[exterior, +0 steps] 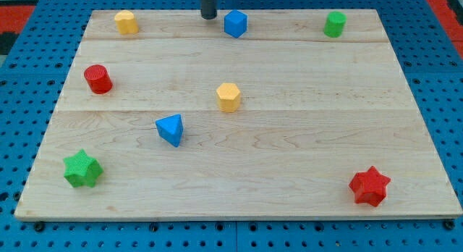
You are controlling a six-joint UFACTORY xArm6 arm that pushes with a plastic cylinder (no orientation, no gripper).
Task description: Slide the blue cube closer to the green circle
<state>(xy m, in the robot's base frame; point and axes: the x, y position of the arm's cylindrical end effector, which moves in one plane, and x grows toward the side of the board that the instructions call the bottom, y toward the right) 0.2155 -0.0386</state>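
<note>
Blue cube (235, 23) just R of my tip (208, 17)

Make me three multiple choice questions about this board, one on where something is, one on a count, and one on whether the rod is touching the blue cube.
1. Where does the green circle stand?
A. the view's top right
B. the view's bottom left
C. the middle of the board

2. How many yellow blocks are on the board?
A. one
B. two
C. three

3. How does my tip stand to the blue cube?
A. resting on top of it
B. far off, beside the red star
C. just to its left in the view, with a small gap showing

Answers:
1 A, it sits near the board's top right corner.
2 B, one yellow block at top left and one yellow block near the middle.
3 C, bare wood shows between tip and cube.
</note>
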